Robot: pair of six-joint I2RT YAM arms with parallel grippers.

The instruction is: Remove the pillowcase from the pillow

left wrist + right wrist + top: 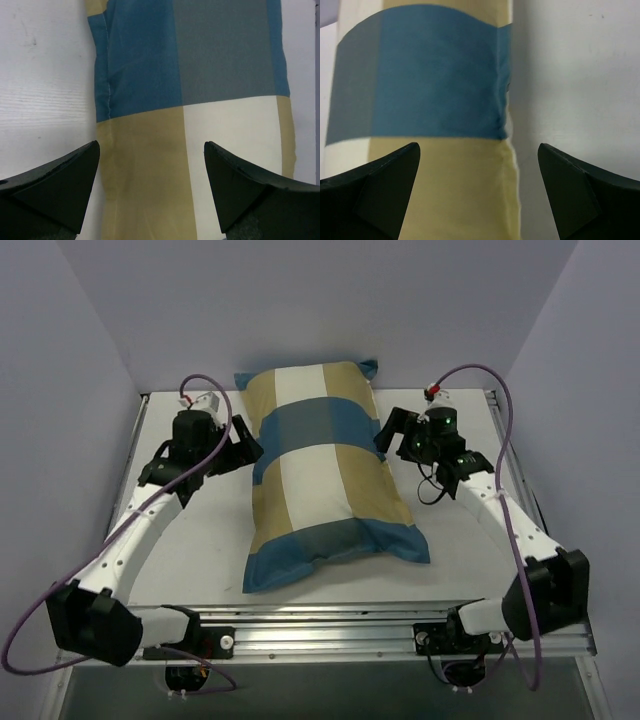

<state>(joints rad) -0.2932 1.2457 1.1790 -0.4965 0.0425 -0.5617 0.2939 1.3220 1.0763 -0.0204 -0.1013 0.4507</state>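
My left fingers (243,448) and right fingers (388,435) flank a stuffed pillowcase (325,475) on the white counter (200,560), one set at each long side, about halfway along its length. Both sets are spread wide and grip nothing.

The pillowcase lies lengthwise down the middle of the counter, one short end toward the back wall and the other toward my bases. It is checked in blue, tan and cream blocks, with a flat blue border running across the near end and a blue corner poking out at the far end. It is plump through the middle but flat and limp at the near end. The pillow inside is completely covered, with no white stuffing showing in any view. I cannot tell from these pictures which end holds the opening.

In the left wrist view, my left fingers straddle the cover's side seam: one tip is over bare counter, the other over the tan and cream blocks, with the blue band just beyond. In the right wrist view, my right fingers straddle the opposite edge the same way, one tip over tan fabric and the other over bare counter, with a small pucker in the seam where blue meets tan. I cannot tell whether either set touches the fabric.
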